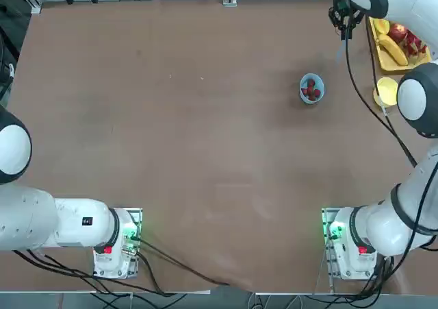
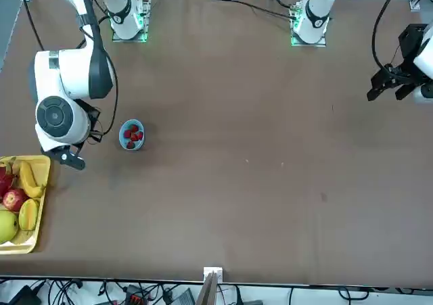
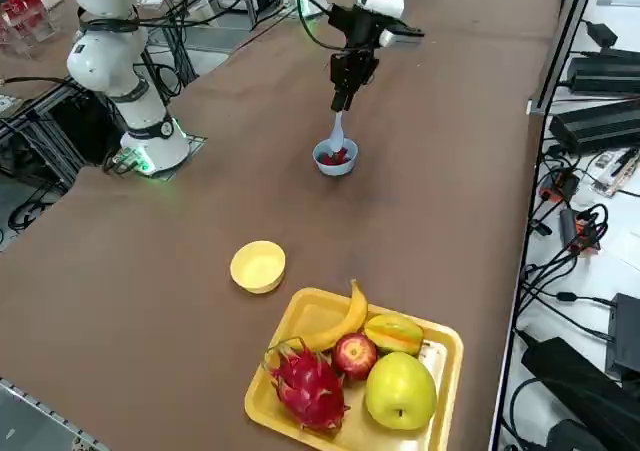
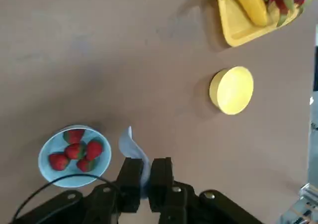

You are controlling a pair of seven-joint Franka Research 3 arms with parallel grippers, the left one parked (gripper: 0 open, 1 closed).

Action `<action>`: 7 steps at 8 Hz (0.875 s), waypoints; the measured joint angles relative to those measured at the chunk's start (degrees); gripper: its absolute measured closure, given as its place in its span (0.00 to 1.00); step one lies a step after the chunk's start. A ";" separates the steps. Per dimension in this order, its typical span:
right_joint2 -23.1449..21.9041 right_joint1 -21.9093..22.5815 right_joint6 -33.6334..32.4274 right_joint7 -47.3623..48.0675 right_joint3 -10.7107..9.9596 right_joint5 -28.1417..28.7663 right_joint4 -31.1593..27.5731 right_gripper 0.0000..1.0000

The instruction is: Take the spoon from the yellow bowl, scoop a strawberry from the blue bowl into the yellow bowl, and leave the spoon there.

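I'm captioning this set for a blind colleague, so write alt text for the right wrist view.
The black right gripper is shut on a small pale blue plastic spoon, its tip pointing away from the fingers, beside a round light blue bowl of red strawberries. Beyond sit a round yellow bowl and part of a yellow fruit tray.

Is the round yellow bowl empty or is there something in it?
Empty: the yellow bowl shows a bare inside, while the strawberries sit in the blue bowl.
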 joint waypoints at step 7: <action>0.00 -0.01 0.56 8.64 -0.51 10.31 0.48 0.89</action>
